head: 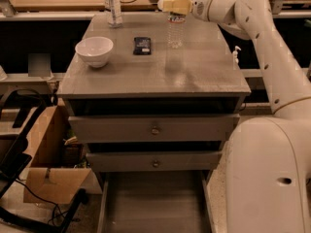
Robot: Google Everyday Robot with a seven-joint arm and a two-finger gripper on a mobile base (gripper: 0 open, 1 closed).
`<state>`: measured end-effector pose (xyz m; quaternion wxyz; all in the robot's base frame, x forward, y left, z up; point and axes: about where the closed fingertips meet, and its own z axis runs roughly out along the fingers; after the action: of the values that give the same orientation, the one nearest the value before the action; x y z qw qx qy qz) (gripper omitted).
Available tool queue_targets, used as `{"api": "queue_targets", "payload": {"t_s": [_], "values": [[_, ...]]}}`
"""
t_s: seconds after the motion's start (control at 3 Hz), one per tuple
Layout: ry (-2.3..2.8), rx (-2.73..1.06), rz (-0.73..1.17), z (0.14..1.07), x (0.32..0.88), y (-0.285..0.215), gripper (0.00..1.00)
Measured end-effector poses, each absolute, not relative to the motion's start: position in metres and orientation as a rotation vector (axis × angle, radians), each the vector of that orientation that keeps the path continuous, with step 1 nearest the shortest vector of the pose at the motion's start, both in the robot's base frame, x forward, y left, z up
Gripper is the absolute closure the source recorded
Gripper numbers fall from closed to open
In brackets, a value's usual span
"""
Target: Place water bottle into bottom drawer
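The tool (171, 5) hung at the water bottle (176, 32) cap, near the counter's (204, 76) back edge. Gripping or not, nobody could tell.

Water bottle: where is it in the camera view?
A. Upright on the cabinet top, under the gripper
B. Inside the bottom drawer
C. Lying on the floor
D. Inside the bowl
A: the water bottle stands upright on the cabinet top, with the gripper right at its top, while the bottom drawer is pulled open far below it.
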<state>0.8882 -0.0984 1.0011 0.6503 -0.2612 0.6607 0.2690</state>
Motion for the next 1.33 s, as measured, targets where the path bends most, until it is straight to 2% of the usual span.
{"api": "queue_targets", "payload": {"t_s": [0.33,0.67,1.33], "values": [[1.579,-0.638,0.567,0.977,0.899,-0.081,0.00],[1.655,-0.632,0.531,0.942,0.908,-0.076,0.27],[1.687,-0.622,0.507,0.923,0.914,-0.072,0.72]]}}
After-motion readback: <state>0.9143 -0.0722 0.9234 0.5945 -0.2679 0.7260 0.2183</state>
